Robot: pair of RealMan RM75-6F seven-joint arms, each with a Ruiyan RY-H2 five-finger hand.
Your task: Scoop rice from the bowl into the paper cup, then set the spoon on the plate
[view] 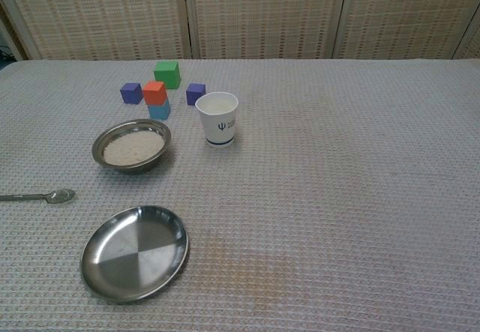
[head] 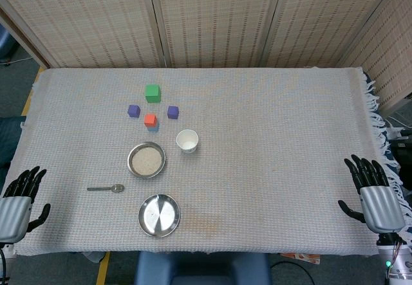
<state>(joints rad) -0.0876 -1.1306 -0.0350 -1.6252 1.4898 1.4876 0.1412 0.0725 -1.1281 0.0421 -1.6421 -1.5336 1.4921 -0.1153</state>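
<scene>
The spoon (head: 107, 188) lies flat on the cloth-covered worktop (head: 270, 169), handle pointing left, just left of the gap between the bowl (head: 146, 159) of rice and the empty steel plate (head: 159, 215) nearer the front edge. The paper cup (head: 187, 140) stands upright just right of the bowl, apart from it. Beyond them sit coloured blocks: a green block (head: 152, 92) farthest, two purple blocks (head: 134, 110) flanking a red block (head: 150, 119) stacked on a blue one. The left robot hand (head: 18, 198) hovers at the near left edge, fingers spread and holding nothing; the right robot hand (head: 373, 192) hovers likewise at the near right edge, well apart from everything.
</scene>
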